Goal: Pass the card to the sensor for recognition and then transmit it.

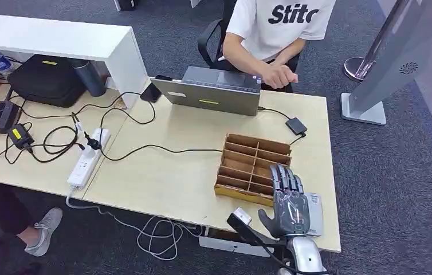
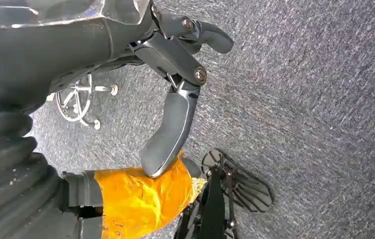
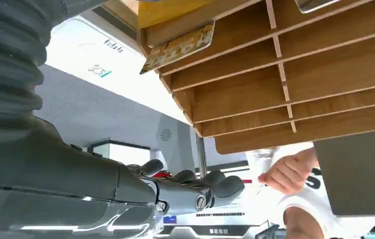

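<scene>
On the near right corner of the pale wooden table (image 1: 162, 172), seen from the robot's head, the right hand (image 1: 289, 201) lies flat, palm down, fingers stretched toward a wooden divider tray (image 1: 254, 166). A white box-like device peeks out from beneath its outer edge, flat on the tabletop; the hand seems to rest over it rather than hold it, so I would call the hand open. Further back a small black box on a cable (image 1: 295, 125), which I take for the laptop's adapter, sits just beyond the tray, beside a grey laptop (image 1: 213, 91). A person (image 1: 277, 28) in a white shirt sits behind the laptop, one hand (image 1: 279, 75) at its edge. A white power strip (image 1: 89, 158) and loose cables lie to the left.

From the left wrist, the left hand (image 2: 175, 99) hangs over grey carpet (image 2: 315, 99), fingers loosely apart with nothing in them. Something orange is wrapped around the thumb.

From the right wrist, the fingers (image 3: 195, 186) reach out straight and empty below the tray's slats, and a card (image 3: 178, 47) sticks out of one slot.

By my reckoning the job is barely begun: the card is not yet lifted, and the presenting to the sensor and the handing on are both left.
</scene>
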Controlling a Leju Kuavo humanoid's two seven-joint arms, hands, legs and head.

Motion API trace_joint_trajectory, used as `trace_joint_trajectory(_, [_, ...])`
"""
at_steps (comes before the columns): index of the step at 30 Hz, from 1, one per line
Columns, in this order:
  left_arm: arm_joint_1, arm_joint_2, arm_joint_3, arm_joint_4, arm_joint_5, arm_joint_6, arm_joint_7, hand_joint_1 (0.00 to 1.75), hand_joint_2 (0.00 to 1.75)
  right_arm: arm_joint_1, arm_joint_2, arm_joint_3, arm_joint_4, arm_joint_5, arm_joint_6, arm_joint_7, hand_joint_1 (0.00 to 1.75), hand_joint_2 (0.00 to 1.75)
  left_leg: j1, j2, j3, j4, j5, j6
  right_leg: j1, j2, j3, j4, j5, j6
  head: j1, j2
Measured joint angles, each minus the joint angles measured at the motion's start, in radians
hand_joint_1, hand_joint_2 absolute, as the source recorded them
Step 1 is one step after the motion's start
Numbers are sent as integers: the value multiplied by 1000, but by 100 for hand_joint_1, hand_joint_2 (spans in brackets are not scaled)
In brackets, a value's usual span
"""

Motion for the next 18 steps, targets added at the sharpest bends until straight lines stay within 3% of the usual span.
trace_joint_trajectory(18, [0,-1,0,0,2,0,-2,0,175,-18,0,0,58,31,-34,11,0,175,0,0,0,0,0,0,0,0,0,0,0,0,0,0])
